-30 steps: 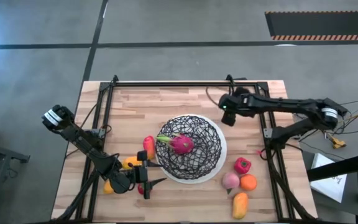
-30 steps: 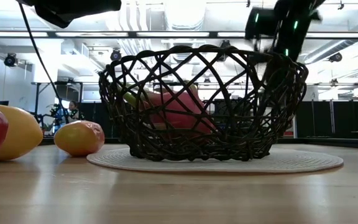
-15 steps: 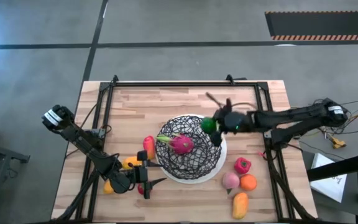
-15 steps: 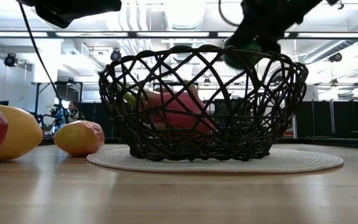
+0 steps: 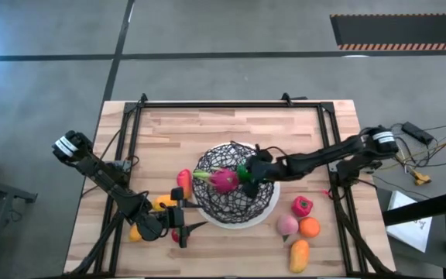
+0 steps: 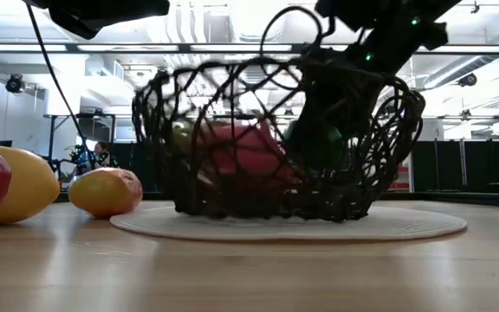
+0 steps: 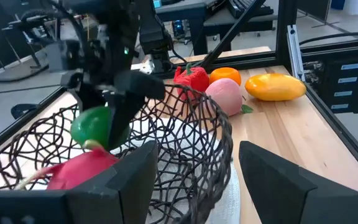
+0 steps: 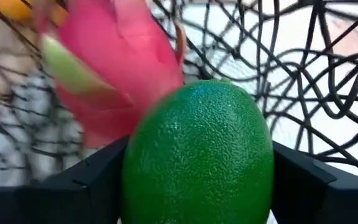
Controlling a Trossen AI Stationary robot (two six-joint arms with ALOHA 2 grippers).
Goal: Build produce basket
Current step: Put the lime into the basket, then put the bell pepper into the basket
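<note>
The black wire basket (image 5: pixel 231 204) stands mid-table on a white round base and holds the pink dragon fruit (image 5: pixel 224 180). My right gripper (image 5: pixel 248 170) reaches into the basket from the right, shut on the green lime (image 8: pixel 197 155), which is right beside the dragon fruit (image 8: pixel 110 68). The lime also shows in the low view (image 6: pixel 319 143) and in the left wrist view (image 7: pixel 93 126). My left gripper (image 7: pixel 197 186) is open and empty at the basket's near-left side (image 5: pixel 183 222). My right gripper pinches the lime's two opposite sides between its two fingers (image 8: pixel 92 180). The fingers come from the table's right, slanting down over the basket's rim. The lime sits inside the basket, above its floor, next to the dragon fruit; whether they touch I cannot tell.
A red-orange piece (image 5: pixel 184 182), a yellow piece (image 5: pixel 161 203) and an orange one (image 5: pixel 135 231) lie left of the basket near my left arm. A red piece (image 5: pixel 301 206), a peach (image 5: pixel 287 225), an orange (image 5: pixel 309 227) and a yellow mango (image 5: pixel 299 254) lie at the near right.
My right gripper has gone toward the table's left and near edges, and down into the basket with the lime, from beyond the basket's far-right rim to beside the dragon fruit. The basket has shifted a little toward the left.
</note>
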